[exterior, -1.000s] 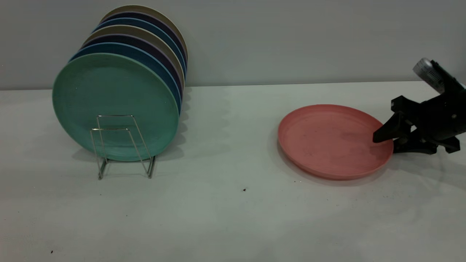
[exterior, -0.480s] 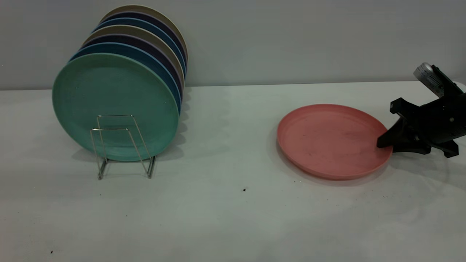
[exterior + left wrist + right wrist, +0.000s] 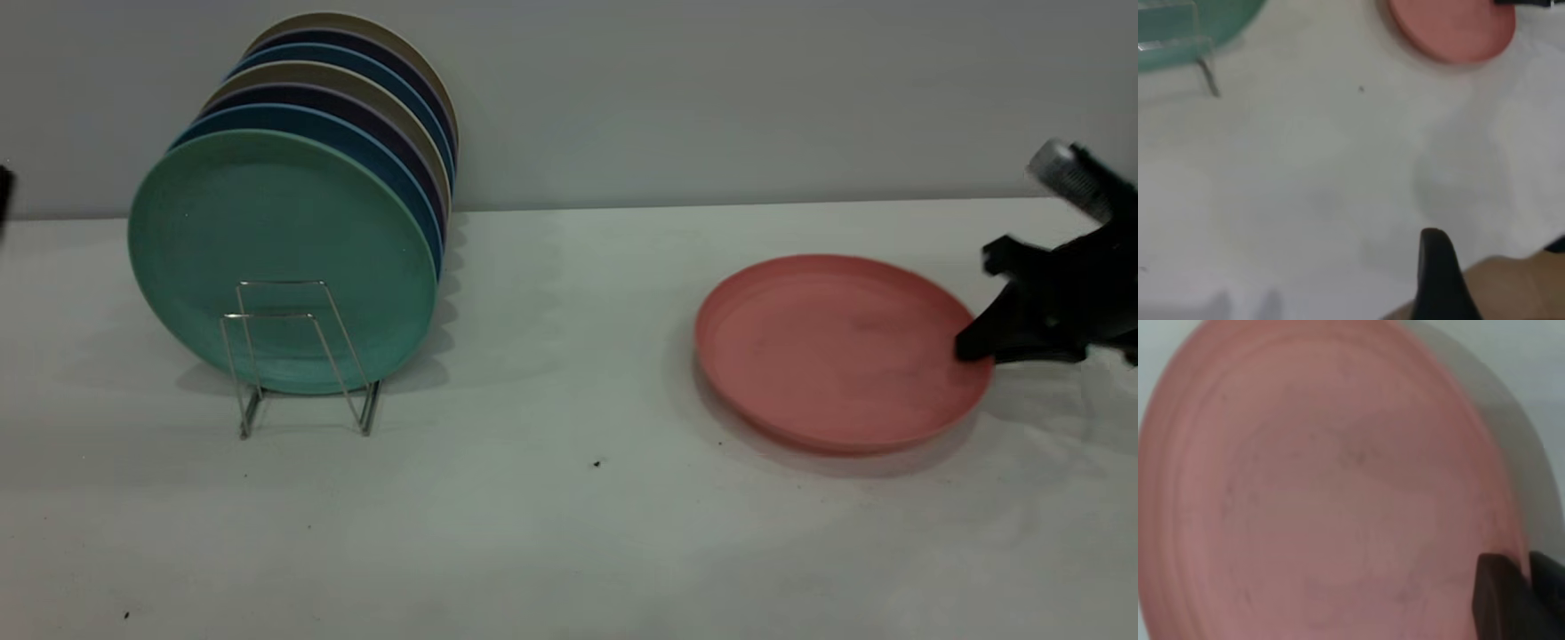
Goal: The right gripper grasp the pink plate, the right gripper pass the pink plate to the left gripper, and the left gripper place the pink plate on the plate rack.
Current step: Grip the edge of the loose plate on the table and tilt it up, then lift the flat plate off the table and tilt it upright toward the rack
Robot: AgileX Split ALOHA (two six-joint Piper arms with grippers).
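The pink plate (image 3: 836, 351) lies low over the white table at the right, its far-right rim pinched between my right gripper's (image 3: 969, 348) jaws. In the right wrist view the plate (image 3: 1325, 487) fills the picture. There the right gripper (image 3: 1525, 570) has one finger inside the rim and one outside, shut on it. The plate rack (image 3: 280, 284) stands at the left, with silver wire loops in front of a row of upright plates. My left gripper (image 3: 4, 191) shows only as a dark sliver at the far left edge, far from the plate (image 3: 1451, 27).
A teal-green plate (image 3: 267, 231) leans foremost in the rack, with blue, purple and beige plates behind it. A grey wall runs behind the table. A rack leg (image 3: 1208, 77) and the table's front edge (image 3: 1511, 280) show in the left wrist view.
The right gripper has closed on the plate's rim and drawn back to the right, dragging the plate with it. A sliver of the left arm has appeared at the left edge.
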